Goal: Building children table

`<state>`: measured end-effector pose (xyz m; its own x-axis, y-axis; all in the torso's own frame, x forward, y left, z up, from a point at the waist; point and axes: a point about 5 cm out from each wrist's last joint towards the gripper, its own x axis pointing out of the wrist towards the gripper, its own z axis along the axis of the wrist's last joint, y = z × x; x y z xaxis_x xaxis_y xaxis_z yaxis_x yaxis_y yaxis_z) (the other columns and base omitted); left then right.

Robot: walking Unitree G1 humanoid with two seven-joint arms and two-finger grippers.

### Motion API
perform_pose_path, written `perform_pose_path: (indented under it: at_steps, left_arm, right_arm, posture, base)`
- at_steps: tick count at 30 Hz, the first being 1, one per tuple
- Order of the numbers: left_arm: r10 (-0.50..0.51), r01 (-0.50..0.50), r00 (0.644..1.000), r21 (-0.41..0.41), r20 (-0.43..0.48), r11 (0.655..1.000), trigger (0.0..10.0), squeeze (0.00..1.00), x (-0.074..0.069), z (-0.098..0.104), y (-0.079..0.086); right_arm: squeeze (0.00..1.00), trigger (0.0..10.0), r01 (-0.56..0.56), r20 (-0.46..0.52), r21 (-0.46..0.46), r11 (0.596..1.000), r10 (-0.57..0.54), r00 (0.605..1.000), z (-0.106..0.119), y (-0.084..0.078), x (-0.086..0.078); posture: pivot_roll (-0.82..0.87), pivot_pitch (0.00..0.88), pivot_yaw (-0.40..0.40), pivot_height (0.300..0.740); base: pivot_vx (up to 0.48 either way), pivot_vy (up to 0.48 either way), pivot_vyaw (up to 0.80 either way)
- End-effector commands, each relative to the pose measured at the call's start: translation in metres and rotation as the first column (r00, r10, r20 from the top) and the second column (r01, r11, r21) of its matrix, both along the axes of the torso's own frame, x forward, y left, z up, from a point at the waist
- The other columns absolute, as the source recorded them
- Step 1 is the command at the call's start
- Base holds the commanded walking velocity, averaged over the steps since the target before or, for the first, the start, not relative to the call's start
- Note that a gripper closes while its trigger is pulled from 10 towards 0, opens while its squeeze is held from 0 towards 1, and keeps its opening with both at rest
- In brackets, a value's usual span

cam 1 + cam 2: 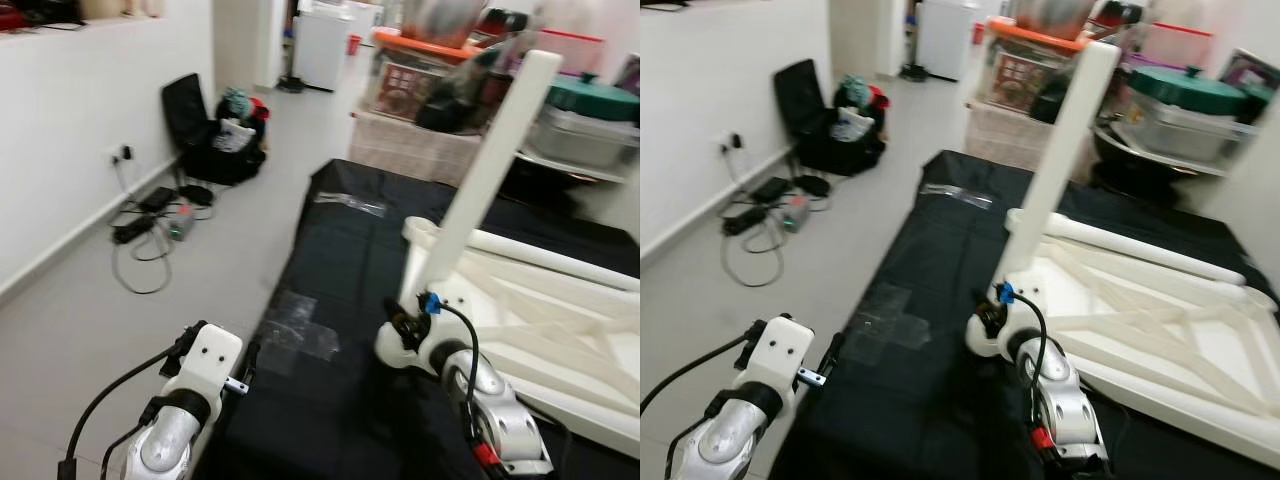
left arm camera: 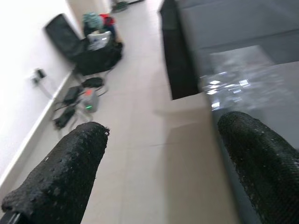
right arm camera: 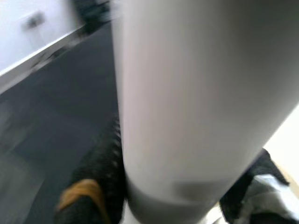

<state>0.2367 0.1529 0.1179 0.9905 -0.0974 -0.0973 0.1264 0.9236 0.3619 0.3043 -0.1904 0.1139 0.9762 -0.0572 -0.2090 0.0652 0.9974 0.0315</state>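
Observation:
A white children's table (image 1: 560, 330) lies upside down on a black mat (image 1: 340, 260). One white table leg (image 1: 495, 160) rises tilted from its near left corner. My right gripper (image 1: 408, 325) is at the foot of that leg and is shut on it. In the right wrist view the leg (image 3: 196, 93) sits between the black fingers (image 3: 98, 177). My left gripper (image 2: 163, 126) hangs open over the floor at the mat's left edge, with nothing between its fingers.
Strips of clear tape are stuck on the mat near the left gripper. A black bag (image 1: 215, 135) and cables with adapters (image 1: 150, 215) lie by the white wall at left. Shelves with boxes and pots (image 1: 580, 120) stand behind the table.

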Motion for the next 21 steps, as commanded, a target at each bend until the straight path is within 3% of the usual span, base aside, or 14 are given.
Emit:
perform_pose_path:
  at_steps: [1, 7, 9, 10, 11, 12, 14, 21]
  left_arm:
    - [-0.002, 0.003, 1.0, 0.009, -0.008, 1.0, 10.0, 0.0, -0.001, 0.0, -0.001]
    - [-0.004, 0.004, 1.0, 0.01, -0.007, 1.0, 10.0, 0.0, -0.001, 0.0, 0.0]
    - [-0.006, 0.006, 1.0, 0.011, -0.009, 1.0, 10.0, 0.0, -0.001, -0.001, 0.0]
    - [-0.006, 0.006, 1.0, 0.011, -0.009, 1.0, 10.0, 0.0, -0.001, -0.001, 0.0]
    - [-0.007, 0.008, 1.0, 0.011, -0.009, 1.0, 10.0, 0.0, -0.001, -0.001, 0.0]
    - [-0.007, 0.008, 1.0, 0.011, -0.009, 1.0, 10.0, 0.0, -0.001, -0.001, 0.0]
    - [-0.01, 0.01, 1.0, 0.011, -0.011, 1.0, 10.0, 0.0, -0.001, -0.001, -0.001]
    - [-0.009, 0.009, 1.0, 0.012, -0.011, 1.0, 10.0, 0.0, -0.001, -0.001, -0.001]
  right_arm:
    - [0.0, 0.0, 0.17, -0.058, -0.084, 0.982, -0.175, 0.983, -0.012, -0.033, -0.012]
    - [0.0, 0.0, 0.302, -0.075, -0.121, 0.946, -0.312, 0.947, -0.021, -0.053, -0.036]
    - [0.0, 0.0, 0.484, -0.031, -0.179, 0.857, -0.497, 0.867, -0.011, -0.066, -0.048]
    - [0.0, 0.0, 0.484, -0.031, -0.179, 0.857, -0.497, 0.867, -0.011, -0.066, -0.048]
    - [0.0, 0.0, 0.553, -0.012, -0.195, 0.81, -0.566, 0.824, -0.006, -0.07, -0.052]
    - [0.0, 0.0, 0.553, -0.012, -0.195, 0.81, -0.566, 0.824, -0.006, -0.07, -0.052]
    - [0.0, 0.0, 0.663, 0.034, -0.189, 0.725, -0.67, 0.742, 0.008, -0.073, -0.059]
    - [0.0, 0.0, 0.708, 0.063, -0.167, 0.686, -0.71, 0.702, 0.02, -0.066, -0.06]
  posture:
    - [0.11, 0.0, -0.173, 0.74]
    - [0.11, 0.0, -0.168, 0.74]
    - [0.1, 0.0, -0.16, 0.74]
    - [0.1, 0.0, -0.16, 0.74]
    - [0.1, 0.0, -0.16, 0.74]
    - [0.1, 0.0, -0.16, 0.74]
    - [0.1, 0.0, -0.162, 0.74]
    - [0.1, 0.0, -0.168, 0.74]
  base:
    - [0.0, 0.0, 0.0]
    - [0.0, 0.0, 0.0]
    - [0.0, 0.0, 0.0]
    - [0.0, 0.0, 0.0]
    - [0.0, 0.0, 0.0]
    - [0.0, 0.0, 0.0]
    - [0.0, 0.0, 0.0]
    - [0.0, 0.0, 0.0]
